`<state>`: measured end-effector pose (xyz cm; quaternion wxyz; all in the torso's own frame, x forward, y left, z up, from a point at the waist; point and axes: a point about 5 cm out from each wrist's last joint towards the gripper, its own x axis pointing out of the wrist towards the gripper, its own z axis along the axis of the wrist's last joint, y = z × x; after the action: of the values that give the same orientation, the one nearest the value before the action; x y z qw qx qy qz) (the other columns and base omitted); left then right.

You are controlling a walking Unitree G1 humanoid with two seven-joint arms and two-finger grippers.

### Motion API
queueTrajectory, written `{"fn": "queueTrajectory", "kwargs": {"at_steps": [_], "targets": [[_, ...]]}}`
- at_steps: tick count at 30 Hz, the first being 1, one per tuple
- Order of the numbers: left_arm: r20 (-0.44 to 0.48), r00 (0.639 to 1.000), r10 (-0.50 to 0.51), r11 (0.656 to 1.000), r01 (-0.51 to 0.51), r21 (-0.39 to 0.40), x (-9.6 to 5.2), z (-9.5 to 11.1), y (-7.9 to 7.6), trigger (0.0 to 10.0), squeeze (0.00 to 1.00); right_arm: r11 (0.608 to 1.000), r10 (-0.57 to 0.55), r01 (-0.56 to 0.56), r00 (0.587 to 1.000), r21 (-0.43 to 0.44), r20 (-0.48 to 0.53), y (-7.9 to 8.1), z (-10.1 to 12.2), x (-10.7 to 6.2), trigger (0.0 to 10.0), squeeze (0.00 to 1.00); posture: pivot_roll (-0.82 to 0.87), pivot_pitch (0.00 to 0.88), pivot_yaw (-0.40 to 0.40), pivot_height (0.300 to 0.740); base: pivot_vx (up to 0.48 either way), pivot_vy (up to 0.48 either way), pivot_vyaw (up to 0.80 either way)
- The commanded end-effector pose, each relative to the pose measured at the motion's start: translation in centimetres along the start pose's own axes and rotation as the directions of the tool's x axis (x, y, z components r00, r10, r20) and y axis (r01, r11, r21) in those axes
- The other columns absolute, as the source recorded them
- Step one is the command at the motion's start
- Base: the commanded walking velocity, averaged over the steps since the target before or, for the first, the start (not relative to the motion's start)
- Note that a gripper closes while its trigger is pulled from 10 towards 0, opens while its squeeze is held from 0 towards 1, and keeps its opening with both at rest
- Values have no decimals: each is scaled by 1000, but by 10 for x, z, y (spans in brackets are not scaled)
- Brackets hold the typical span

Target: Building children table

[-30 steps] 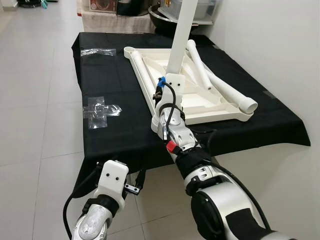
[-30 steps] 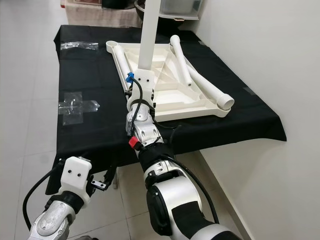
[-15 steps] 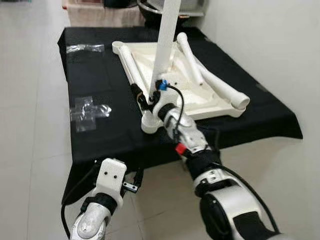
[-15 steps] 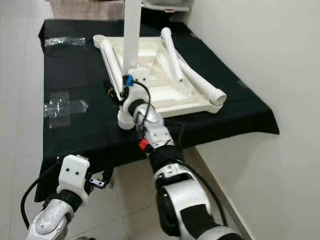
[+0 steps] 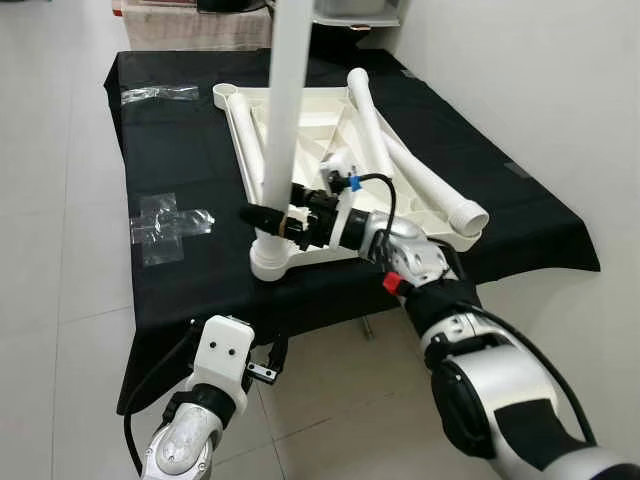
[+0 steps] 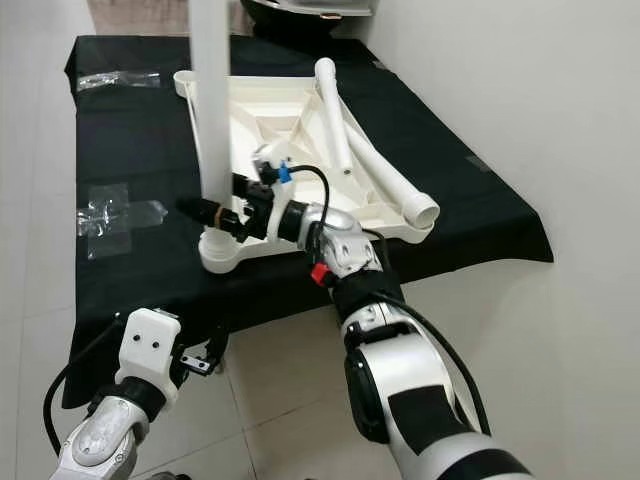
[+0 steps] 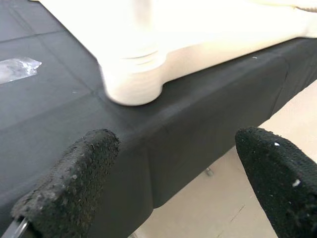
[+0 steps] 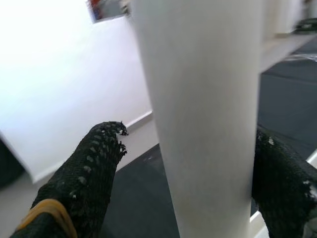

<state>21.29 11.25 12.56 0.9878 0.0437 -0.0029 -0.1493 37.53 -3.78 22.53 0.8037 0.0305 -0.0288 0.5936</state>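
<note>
Tabletop (image 5: 330,150) lies upside down on the black cloth (image 5: 180,160); right gripper (image 5: 268,214) is open around the upright leg (image 5: 285,110) seated in its 7 o'clock corner socket; left gripper (image 7: 173,173) hangs unclenched in front of the table edge

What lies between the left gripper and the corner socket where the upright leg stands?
Only bare black cloth. In the left wrist view, the left gripper hangs open at the table edge, facing the corner socket.

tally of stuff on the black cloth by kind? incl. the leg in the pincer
White table legs: 4, one upright between the right pincer fingers, one lying along the tabletop's left edge, two lying crossed
White tabletop, upside down: 1
Patches of clear tape: 2
Total: 7
</note>
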Motion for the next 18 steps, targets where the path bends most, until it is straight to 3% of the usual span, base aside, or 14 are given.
{"fn": "queueTrajectory", "kwargs": {"at_steps": [1,6,8,9,10,12,16,17,18], "targets": [[-19,1000,-13,1000,12,-12,-1,-5,-4,10000,0,990,118,-121,992,-71,-53,12,2,17,10000,0,149,121,-168,740,0,0,0],[-19,1000,-13,1000,13,-14,-2,-5,-4,10000,0,976,182,-190,980,-108,-84,21,6,30,10000,0,152,118,-173,740,0,0,0],[-19,1000,-14,1000,13,-14,-3,-5,-5,10000,0,977,147,-161,984,-143,-99,22,6,35,10000,0,156,111,-171,740,0,0,0],[-20,1000,-14,1000,14,-15,-3,-5,-6,10000,0,979,40,-62,993,-196,-114,20,7,44,10000,0,154,107,-168,740,0,0,0],[-20,1000,-14,1000,14,-15,-3,-5,-6,10000,0,979,40,-62,993,-196,-114,20,7,44,10000,0,154,107,-168,740,0,0,0],[-22,1000,-17,1000,17,-16,-4,-6,-6,10000,0,974,-63,36,991,-222,-115,16,8,48,10000,0,154,102,-169,740,0,0,0],[-23,1000,-20,1000,20,-16,-3,-6,-7,10000,0,983,8,-23,997,-181,-83,19,10,48,10000,0,157,96,-175,740,0,0,0],[-23,1000,-20,1000,19,-16,-3,-6,-7,10000,0,984,73,-83,995,-155,-67,22,11,48,0,0,157,96,-172,740,0,0,0],[-24,1000,-19,1000,18,-16,-3,-6,-7,10000,0,983,123,-130,991,-133,-56,25,11,47,0,0,157,96,-172,740,0,0,0]]}}
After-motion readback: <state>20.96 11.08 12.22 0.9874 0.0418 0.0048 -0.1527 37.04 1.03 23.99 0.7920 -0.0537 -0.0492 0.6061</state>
